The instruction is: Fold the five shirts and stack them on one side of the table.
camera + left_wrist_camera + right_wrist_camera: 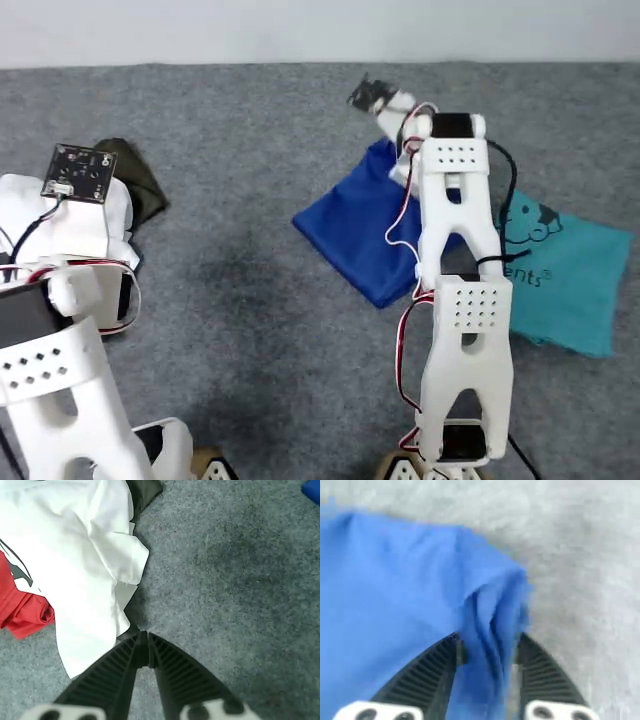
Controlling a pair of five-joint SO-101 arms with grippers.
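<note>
1. The right end effector [489, 642] is opening at a bunched fold at the far edge of the blue shirt [350, 235] (cloth shows in the gap between the jaws).
2. The blue shirt lies cornerwise on the grey worktop [240, 320], with the teal shirt [570, 280] flat beside it, print up.
3. The left end effector [148, 636] is clenched on nothing, just beside the white shirt [75, 555], which overlies a red shirt [20, 612] and a dark olive shirt [145, 490].

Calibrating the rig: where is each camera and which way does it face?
High: fixed above, facing down on the table; left arm and right arm show.
Left wrist: on its arm, facing down past shut jaws at the white shirt.
Right wrist: on its arm, facing down past parted jaws at the blue shirt.
Shared: high and right wrist both see the blue shirt.
</note>
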